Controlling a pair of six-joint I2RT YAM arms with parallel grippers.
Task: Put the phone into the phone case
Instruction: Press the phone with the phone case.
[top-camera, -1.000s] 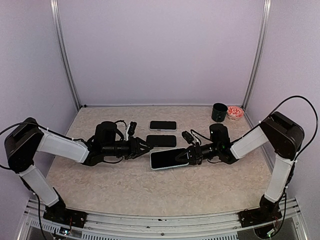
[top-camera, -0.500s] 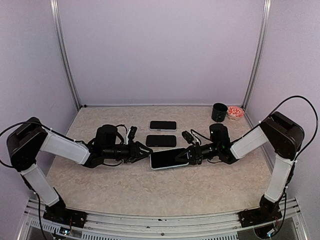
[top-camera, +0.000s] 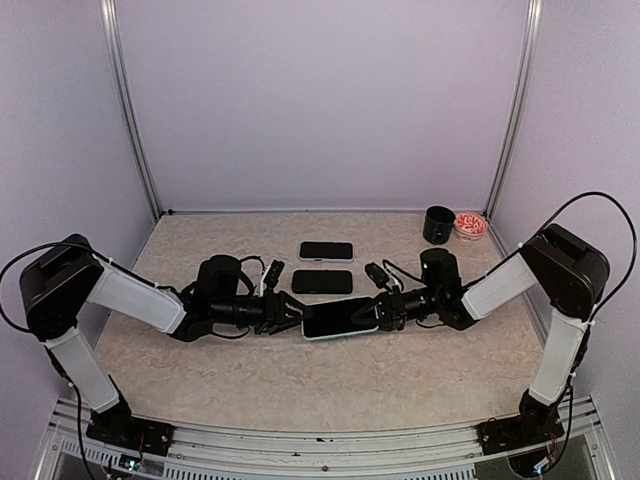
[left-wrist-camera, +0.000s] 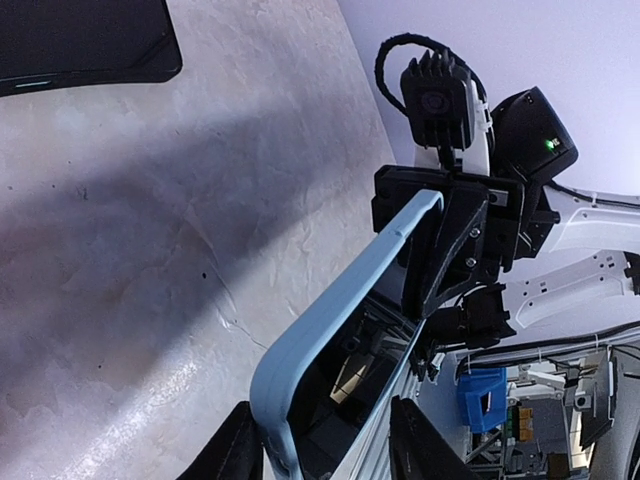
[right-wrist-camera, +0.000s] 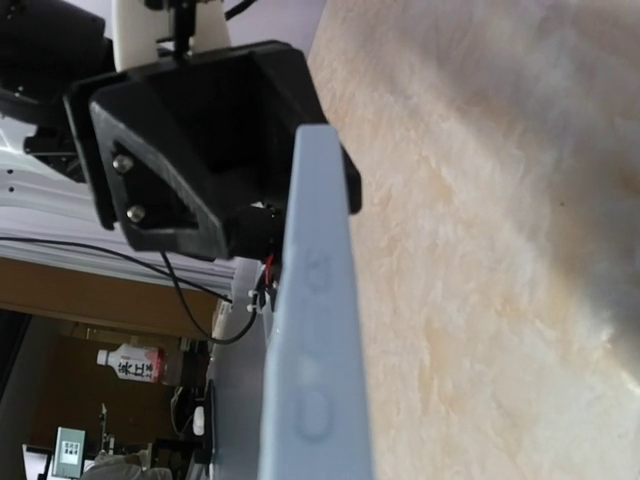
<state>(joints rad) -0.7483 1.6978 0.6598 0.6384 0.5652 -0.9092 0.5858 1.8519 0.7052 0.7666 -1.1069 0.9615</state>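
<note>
A light blue phone case (top-camera: 338, 318) with a dark glossy face inside its rim hangs just above the table centre. My right gripper (top-camera: 378, 312) is shut on its right end. My left gripper (top-camera: 295, 316) is open, its fingers either side of the case's left end. In the left wrist view the case (left-wrist-camera: 340, 290) runs between my fingertips (left-wrist-camera: 235, 450) towards the right gripper. The right wrist view shows the case's side edge (right-wrist-camera: 315, 350) with buttons; my own fingers are hidden there. Two black phones (top-camera: 326, 251) (top-camera: 322, 281) lie flat behind the case.
A dark green cup (top-camera: 438, 224) and a red-and-white bowl (top-camera: 469, 224) stand at the back right. The nearer black phone (left-wrist-camera: 80, 40) shows at the top left of the left wrist view. The enclosure's walls and posts ring the table.
My left gripper has moved slightly, mostly towards the camera, at the case's left end, which now sits between its fingers. My right gripper holds the case about where it was.
</note>
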